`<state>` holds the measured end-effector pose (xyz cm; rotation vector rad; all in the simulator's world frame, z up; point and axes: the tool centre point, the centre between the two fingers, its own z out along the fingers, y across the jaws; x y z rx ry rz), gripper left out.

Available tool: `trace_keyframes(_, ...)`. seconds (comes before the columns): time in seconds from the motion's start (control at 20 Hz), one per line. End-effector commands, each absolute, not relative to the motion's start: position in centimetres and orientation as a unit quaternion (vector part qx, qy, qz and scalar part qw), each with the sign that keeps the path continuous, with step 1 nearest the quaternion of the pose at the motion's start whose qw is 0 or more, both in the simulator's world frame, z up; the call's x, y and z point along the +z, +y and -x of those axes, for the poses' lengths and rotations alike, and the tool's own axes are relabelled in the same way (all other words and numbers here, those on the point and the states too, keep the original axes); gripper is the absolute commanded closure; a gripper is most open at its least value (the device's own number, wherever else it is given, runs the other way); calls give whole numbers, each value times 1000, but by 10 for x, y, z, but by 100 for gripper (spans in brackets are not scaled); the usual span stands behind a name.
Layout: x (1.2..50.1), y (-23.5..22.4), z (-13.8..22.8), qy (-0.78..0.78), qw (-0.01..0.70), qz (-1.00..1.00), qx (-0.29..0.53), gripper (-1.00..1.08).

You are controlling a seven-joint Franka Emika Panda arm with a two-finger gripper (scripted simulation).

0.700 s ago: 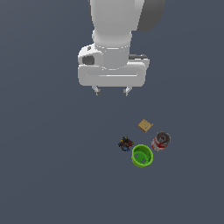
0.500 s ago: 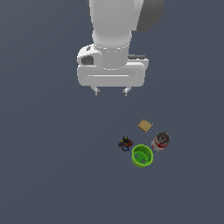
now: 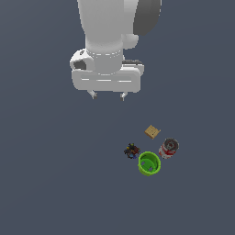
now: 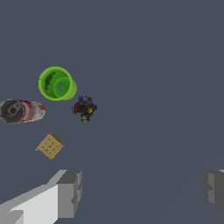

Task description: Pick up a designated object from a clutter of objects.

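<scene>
The designated object, a red-and-white can (image 3: 168, 148) with silver ends, stands upright toward the exterior view's right, and also shows in the wrist view (image 4: 21, 111). It belongs to the clutter of objects with a bright green cup (image 3: 149, 164) (image 4: 56, 83), a flat tan square (image 3: 152, 132) (image 4: 50, 145) and a dark multicoloured knot (image 3: 131, 150) (image 4: 84, 108). My gripper (image 3: 108, 95) hangs open well above the floor, up and to the exterior view's left of the clutter. Its grey fingers (image 4: 70, 192) are spread wide with nothing between them.
The items rest on a plain dark grey floor (image 3: 55, 174). The green cup sits right beside the can, and the tan square lies just behind it. The white arm body (image 3: 108, 46) fills the upper middle of the exterior view.
The arm has crept slightly toward the exterior view's left and a touch lower. The objects have not moved.
</scene>
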<state>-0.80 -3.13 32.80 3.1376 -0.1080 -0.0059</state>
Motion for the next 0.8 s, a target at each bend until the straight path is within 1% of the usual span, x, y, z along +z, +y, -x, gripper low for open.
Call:
trace_keyframes(0.0, 327, -29, 7, -32, 1, -999, -2, -92)
trace_keyframes(0.4, 310, -5, -10, 10, 8, -1000, -2, -92)
trace_keyframes(0.75, 272, 47, -36, 90, 17, -996, -3, -92)
